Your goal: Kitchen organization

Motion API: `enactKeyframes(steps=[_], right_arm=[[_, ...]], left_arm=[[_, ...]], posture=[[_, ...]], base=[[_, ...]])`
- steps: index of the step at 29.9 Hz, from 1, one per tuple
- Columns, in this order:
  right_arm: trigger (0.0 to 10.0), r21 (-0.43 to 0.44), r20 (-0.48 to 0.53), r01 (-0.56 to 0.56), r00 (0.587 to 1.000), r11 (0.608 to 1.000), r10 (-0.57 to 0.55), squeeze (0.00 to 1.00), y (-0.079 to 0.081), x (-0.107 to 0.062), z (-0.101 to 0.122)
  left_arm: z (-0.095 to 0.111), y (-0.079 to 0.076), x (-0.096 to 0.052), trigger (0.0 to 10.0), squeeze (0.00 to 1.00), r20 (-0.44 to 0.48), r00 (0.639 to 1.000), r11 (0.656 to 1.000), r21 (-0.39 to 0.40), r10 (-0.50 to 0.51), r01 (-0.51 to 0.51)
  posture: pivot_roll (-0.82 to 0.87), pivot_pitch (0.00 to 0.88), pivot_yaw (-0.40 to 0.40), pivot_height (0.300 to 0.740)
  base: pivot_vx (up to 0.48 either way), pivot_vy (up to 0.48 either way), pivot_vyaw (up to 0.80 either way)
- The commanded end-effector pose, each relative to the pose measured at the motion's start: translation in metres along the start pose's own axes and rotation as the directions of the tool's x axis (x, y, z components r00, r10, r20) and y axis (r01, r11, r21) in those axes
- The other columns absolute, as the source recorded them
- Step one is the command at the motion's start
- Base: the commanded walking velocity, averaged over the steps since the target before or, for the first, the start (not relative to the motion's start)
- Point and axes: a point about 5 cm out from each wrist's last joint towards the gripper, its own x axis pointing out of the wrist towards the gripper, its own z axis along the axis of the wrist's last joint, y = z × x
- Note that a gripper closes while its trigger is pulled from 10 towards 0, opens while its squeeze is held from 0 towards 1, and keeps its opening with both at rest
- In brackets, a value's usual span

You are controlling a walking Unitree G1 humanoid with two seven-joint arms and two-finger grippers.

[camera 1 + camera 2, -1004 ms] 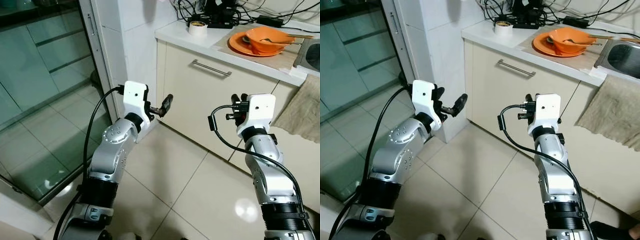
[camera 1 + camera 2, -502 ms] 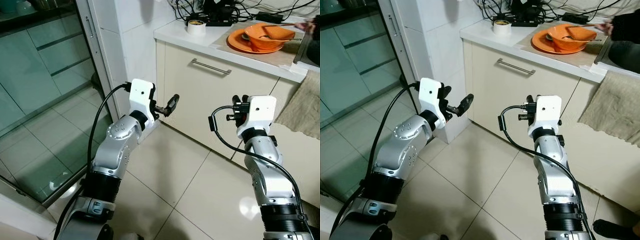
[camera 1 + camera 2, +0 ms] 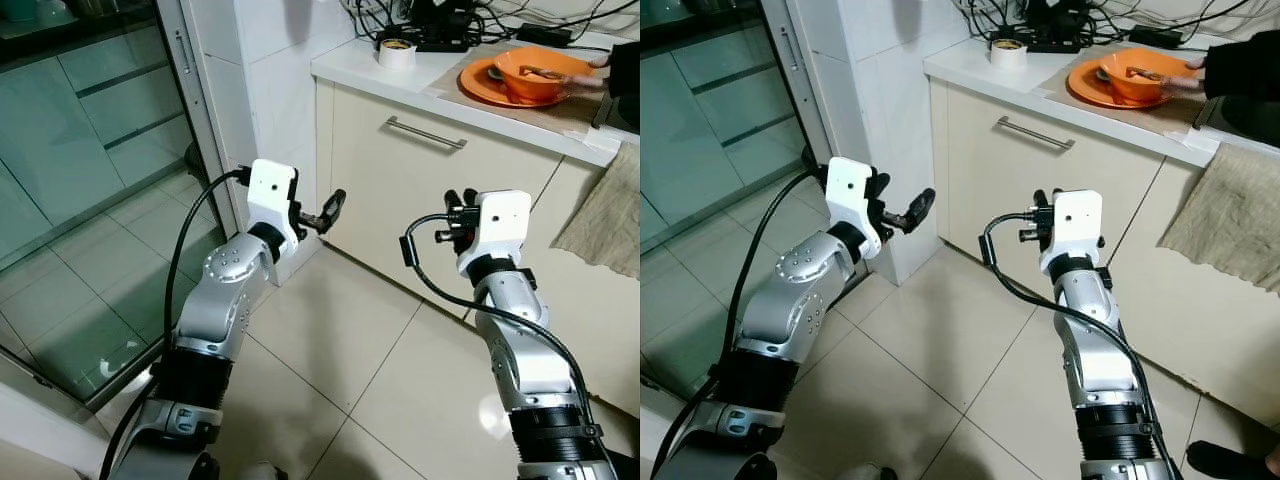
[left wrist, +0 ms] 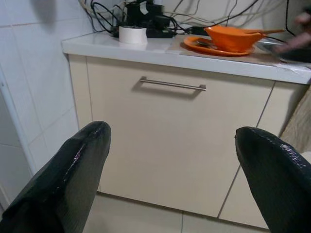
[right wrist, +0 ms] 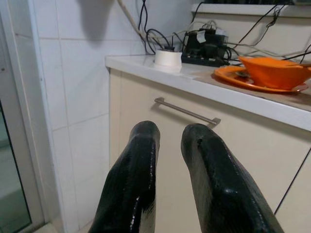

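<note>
An orange bowl (image 3: 535, 72) sits on an orange plate (image 3: 480, 88) on the white counter (image 3: 350, 66), with utensils in it. A person's hand (image 3: 603, 62) in a dark sleeve (image 3: 1240, 72) reaches in from the right and touches the bowl's edge. My left gripper (image 3: 325, 212) is raised in front of the tiled corner, open and empty; its wrist view faces the drawer handle (image 4: 172, 85). My right gripper (image 3: 455, 205) is held up before the cream cabinet below the counter, slightly open with nothing in it (image 5: 172, 131).
A white tape roll (image 3: 397, 55) and a tangle of black cables (image 3: 440, 25) sit at the counter's back. A beige towel (image 3: 605, 215) hangs over the counter edge on the right. A glass door (image 3: 80, 150) stands to the left. Tiled floor (image 3: 340, 340) lies between me and the cabinet.
The person's hand has come in from the right to the orange bowl. My right gripper has shifted a little to the left. My left gripper has stayed about where it was.
</note>
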Motion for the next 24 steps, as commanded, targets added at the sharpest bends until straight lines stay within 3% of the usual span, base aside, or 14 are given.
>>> enactKeyframes(steps=[1,10,12,13,14,15,16,20,21,22,23,24], right_arm=[[10.0,-0.003,0.014,-0.018,1.000,1.000,0.019,0.00,0.004,0.005,0.003],[10.0,0.010,0.005,-0.028,1.000,1.000,0.028,0.00,0.004,0.011,0.002],[10.0,-0.003,0.004,-0.010,1.000,1.000,0.010,0.00,0.000,0.012,0.003],[10.0,-0.004,0.001,0.005,1.000,1.000,-0.005,0.00,-0.004,0.013,0.001],[10.0,-0.004,0.001,0.005,1.000,1.000,-0.005,0.00,-0.004,0.013,0.001],[10.0,0.021,-0.007,0.021,1.000,1.000,-0.021,1.00,-0.006,0.011,-0.001],[10.0,0.038,-0.005,0.033,0.999,0.999,-0.033,1.00,-0.008,0.008,-0.001],[10.0,0.036,-0.013,0.024,1.000,0.999,-0.023,1.00,-0.010,0.002,-0.003],[10.0,0.038,-0.022,0.016,1.000,0.999,-0.016,1.00,-0.010,0.000,-0.006],[10.0,0.038,-0.022,0.016,1.000,0.999,-0.016,1.00,-0.010,0.000,-0.006],[10.0,0.033,-0.021,0.015,1.000,0.999,-0.014,1.00,-0.009,0.000,-0.006],[10.0,0.035,-0.018,0.009,1.000,0.999,-0.008,1.00,-0.008,-0.001,-0.006]], left_arm=[[0.006,0.004,-0.003,10.0,0.00,0.016,1.000,1.000,0.012,0.021,-0.021],[0.012,0.006,-0.009,10.0,0.00,0.043,0.998,0.999,0.008,0.048,-0.048],[0.014,0.004,-0.008,10.0,0.10,0.047,0.998,0.999,0.022,0.037,-0.038],[0.012,0.003,-0.007,10.0,0.38,0.042,0.999,0.999,0.012,0.030,-0.030],[0.012,0.003,-0.007,10.0,0.38,0.042,0.999,0.999,0.012,0.030,-0.030],[0.008,0.004,-0.008,10.0,0.49,0.027,0.999,1.000,0.007,0.030,-0.030],[0.006,0.004,-0.008,10.0,0.44,0.019,0.999,1.000,-0.001,0.026,-0.026],[0.004,0.001,-0.005,10.0,0.44,0.005,1.000,1.000,0.012,0.017,-0.017],[0.004,0.000,-0.004,10.0,0.29,0.003,1.000,1.000,0.009,0.016,-0.016],[0.004,0.000,-0.004,10.0,0.29,0.003,1.000,1.000,0.009,0.016,-0.016],[0.006,-0.001,-0.004,10.0,0.00,0.005,1.000,1.000,0.006,0.012,-0.012],[0.006,-0.001,-0.004,10.0,0.00,0.007,1.000,1.000,0.004,0.010,-0.010]], posture=[[0.04,0.000,0.004,0.740],[0.08,0.000,-0.019,0.740],[0.07,0.000,0.000,0.740],[0.06,0.000,0.014,0.740],[0.06,0.000,0.014,0.740],[0.05,0.000,0.014,0.740],[0.03,0.000,0.018,0.740],[0.03,0.000,0.016,0.740],[0.03,0.000,0.018,0.740],[0.03,0.000,0.018,0.740],[0.03,0.000,0.022,0.740],[0.03,0.000,0.024,0.740]], base=[[0.000,0.000,0.00],[0.000,0.000,0.00],[0.000,0.000,0.00],[0.000,0.000,0.00],[0.000,0.000,0.00],[0.000,0.000,0.00],[0.000,0.000,0.00],[0.000,0.000,0.00],[0.000,0.000,0.00],[0.000,0.000,0.00],[0.000,0.000,0.00],[0.000,0.000,0.00]])
